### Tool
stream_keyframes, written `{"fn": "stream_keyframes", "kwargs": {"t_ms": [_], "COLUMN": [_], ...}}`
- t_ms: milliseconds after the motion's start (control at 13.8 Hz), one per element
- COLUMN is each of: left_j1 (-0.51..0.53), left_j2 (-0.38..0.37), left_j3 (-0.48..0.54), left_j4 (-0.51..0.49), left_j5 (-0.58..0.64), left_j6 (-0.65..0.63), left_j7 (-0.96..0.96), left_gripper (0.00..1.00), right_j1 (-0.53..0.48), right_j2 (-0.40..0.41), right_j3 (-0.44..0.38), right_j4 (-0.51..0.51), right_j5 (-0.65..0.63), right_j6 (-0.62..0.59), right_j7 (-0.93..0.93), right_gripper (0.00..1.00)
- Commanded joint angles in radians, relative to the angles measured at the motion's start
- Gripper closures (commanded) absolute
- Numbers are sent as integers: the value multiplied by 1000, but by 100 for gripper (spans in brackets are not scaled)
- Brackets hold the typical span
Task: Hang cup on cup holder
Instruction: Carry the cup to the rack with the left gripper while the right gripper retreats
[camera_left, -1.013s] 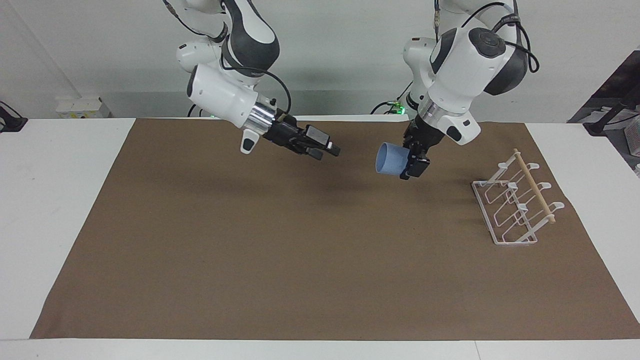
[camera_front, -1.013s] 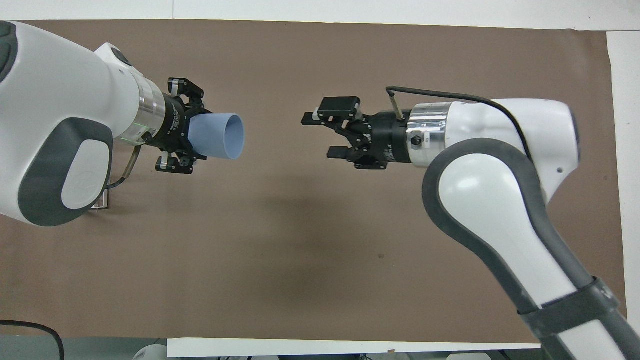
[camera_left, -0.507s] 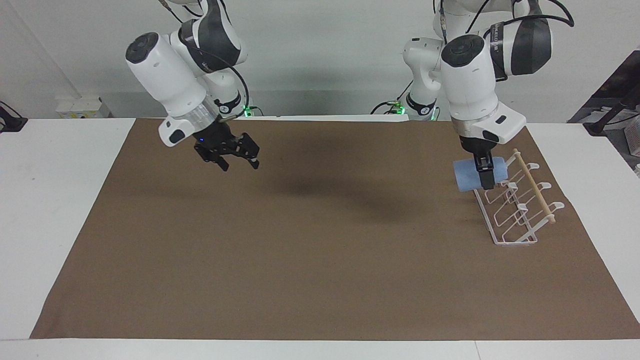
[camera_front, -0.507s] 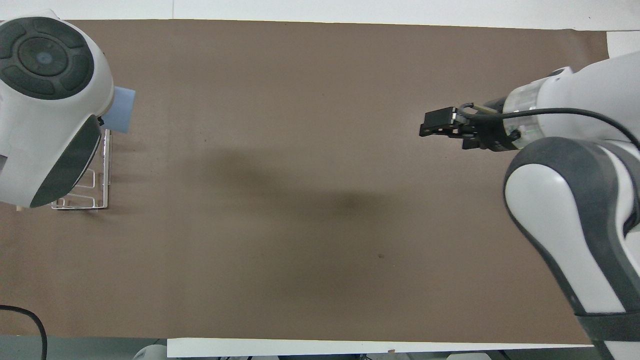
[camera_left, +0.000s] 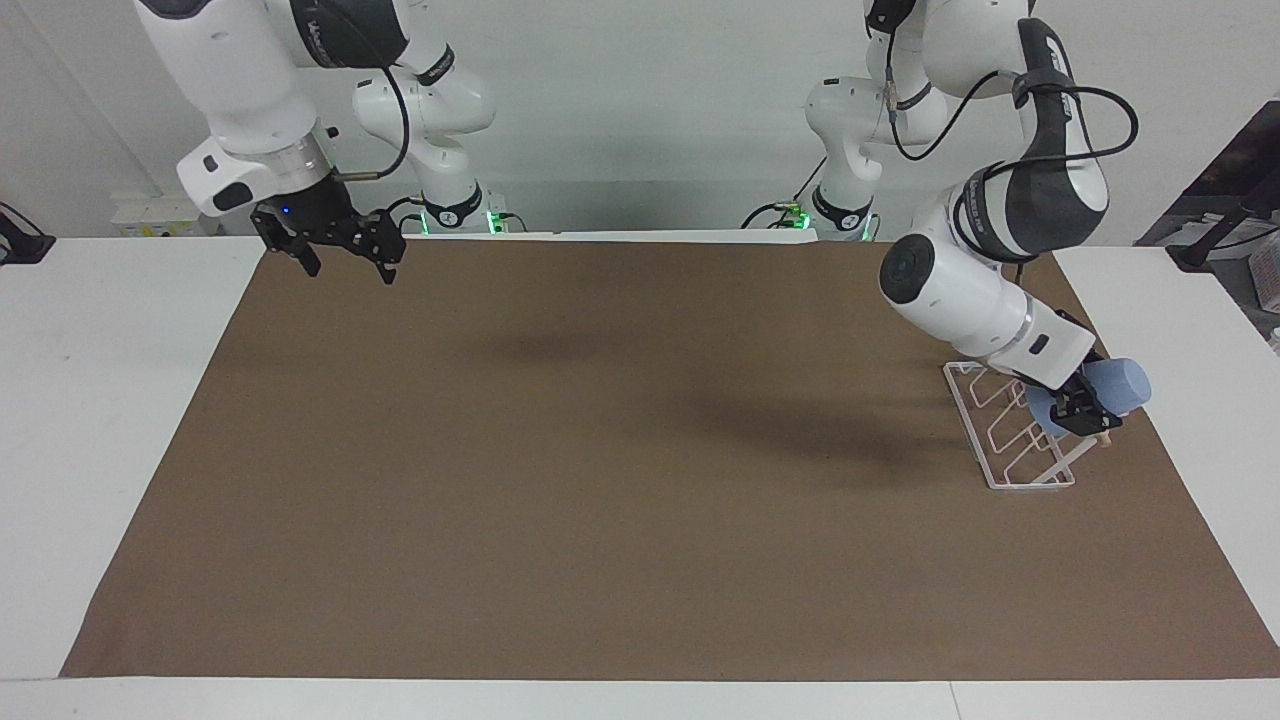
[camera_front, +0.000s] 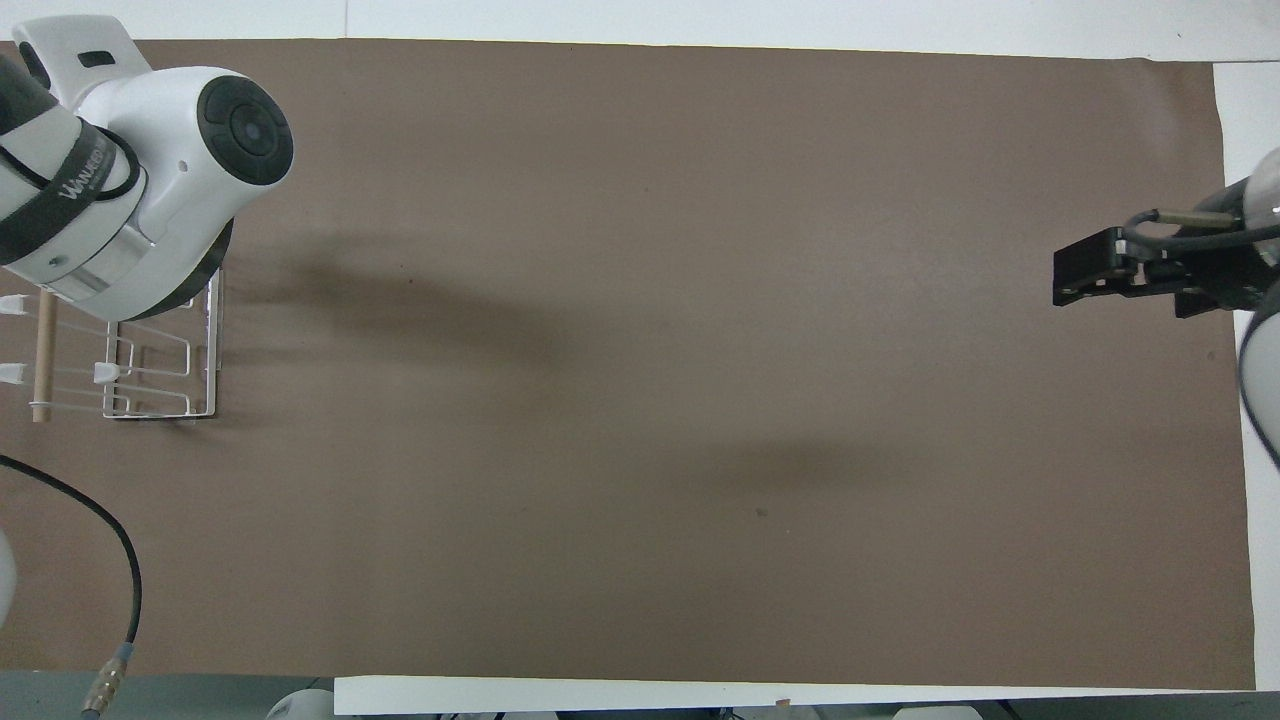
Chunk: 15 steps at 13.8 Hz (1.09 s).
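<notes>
Carried level across from over the open mat, the cup (camera_left: 1117, 384) sat tilted over the rack (camera_left: 985, 433) prongs, clamped in the left gripper (camera_left: 1083, 415) at the dowel. Open mat (camera_left: 620, 470) lay all around. Right gripper (camera_left: 332, 245) had withdrawn to the mat's edge, fingers spread, empty.
</notes>
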Motion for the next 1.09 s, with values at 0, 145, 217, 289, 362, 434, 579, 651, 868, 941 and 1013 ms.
{"fn": "stream_keyframes", "kwargs": {"t_ms": [0,145,217,289,362,434,579,651,868,941,1013], "left_j1": [-8,-21,-22,-22,-22,-22,-41,-42,-42,-41,-36], "left_j2": [60,66,65,57,55,55,55,54,68,75,92], "left_j3": [-4,-7,-7,-7,-7,-8,-8,-11,-11,-11,-10], "left_j4": [-3,-13,-41,-73,-85,-87,-89,-92,-96,-96,-92], "left_j5": [94,93,94,96,94,94,84,79,62,65,67], "left_j6": [-66,-93,-115,-127,-127,-127,-138,-141,-126,-115,-103], "left_j7": [-38,-66,-71,-71,-75,-86,-91,-103,-162,-181,-190], "left_gripper": [64,64,64,64,64,64,64,64,64,64,64], "right_j1": [-45,-29,-27,-35,-42,-45,-52,-49,-53,-52,-52], "right_j2": [85,92,87,66,60,58,56,56,56,56,56], "right_j3": [0,-21,-26,-21,-21,-23,-23,-23,-21,-23,-23], "right_j4": [103,103,105,100,93,89,88,88,86,88,88], "right_j5": [-20,-21,-21,-20,-20,-20,-18,-18,-20,-21,-21], "right_j6": [-64,-85,-90,-90,-93,-95,-99,-99,-96,-98,-98], "right_j7": [-77,-84,-85,-88,-100,-105,-104,-104,-104,-102,-102], "right_gripper": [1,1,1,1,1,1,1,1,1,1,1]}}
